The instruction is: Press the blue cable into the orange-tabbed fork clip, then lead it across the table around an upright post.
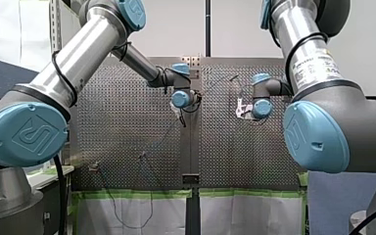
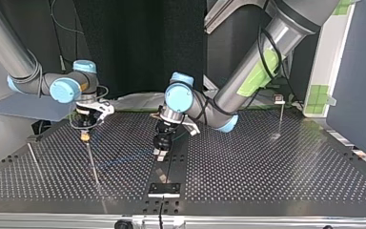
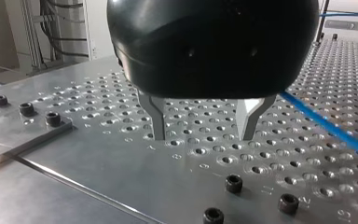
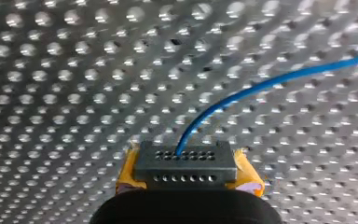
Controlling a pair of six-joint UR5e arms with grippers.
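Blue cable [image 4: 242, 95] ran over the perforated metal table [image 4: 74, 70] from the dark perforated block [image 4: 185, 161] clamped between your right gripper's [image 4: 186, 176] yellow pads [image 4: 127, 173]; your left gripper's [image 3: 203, 130] fingers [image 3: 157, 119] stood apart, empty; both task steps looked undone.

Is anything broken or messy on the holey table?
No, nothing looks broken or spilled. The blue cable runs over the table, its end in a grey plug held between the yellow pads of my right gripper. My left gripper hangs open and empty.
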